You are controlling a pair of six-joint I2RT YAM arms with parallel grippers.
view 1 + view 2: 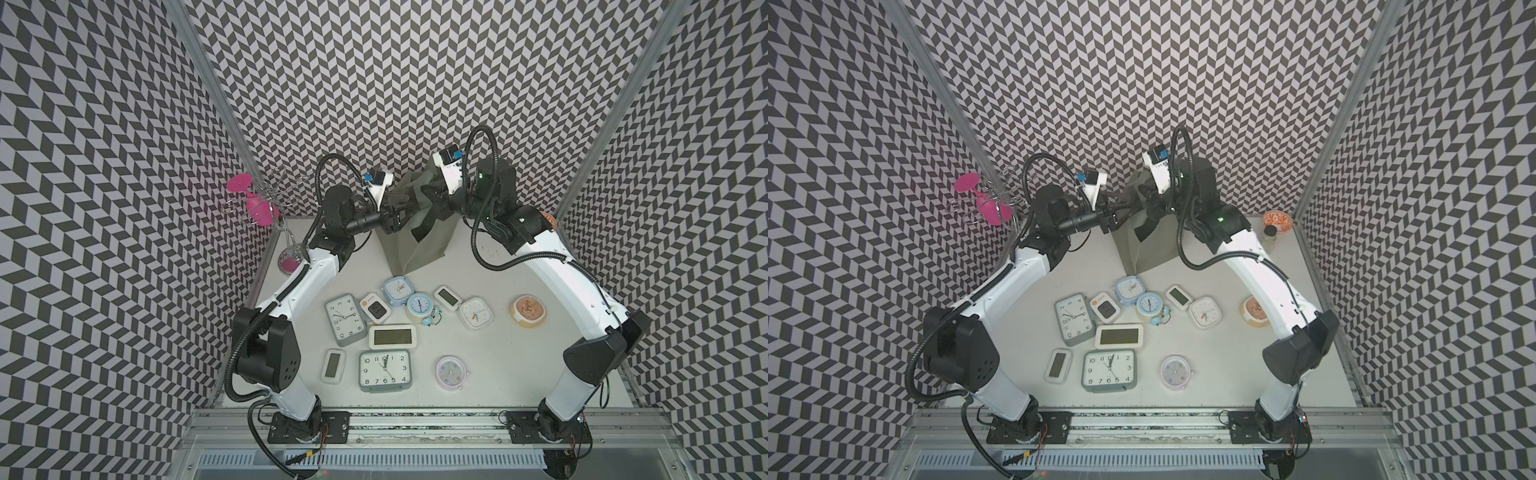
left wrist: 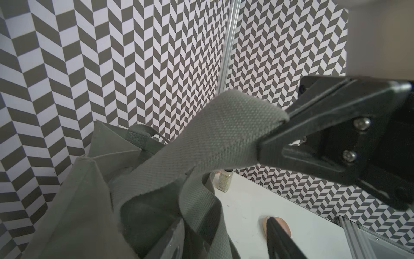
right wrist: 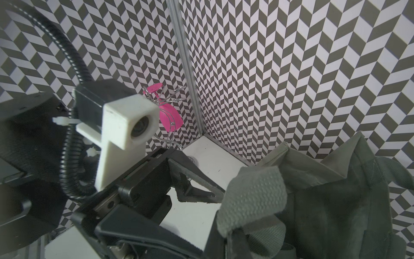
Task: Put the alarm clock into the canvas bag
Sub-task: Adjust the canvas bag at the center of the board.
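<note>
The grey-green canvas bag [image 1: 419, 245] stands upright at the back middle of the table, mouth up. My right gripper [image 2: 283, 122] is shut on one loop handle [image 2: 224, 134] and holds it up above the bag's mouth. My left gripper [image 2: 224, 220] is open at the bag's top edge. A stretch of the same handle strap runs between its two fingers [image 2: 174, 233], with a gap to the far one. Several alarm clocks lie on the table in front of the bag, among them a grey square one [image 1: 344, 319] and a blue twin-bell one [image 1: 420, 307]. No gripper holds a clock.
A wire rack with a pink glass [image 1: 253, 203] stands at the back left. An orange patterned bowl [image 1: 1278, 220] and a small jar [image 1: 1269, 239] sit at the back right. A tan round clock [image 1: 528, 311] lies near the right arm. Patterned walls close in behind the bag.
</note>
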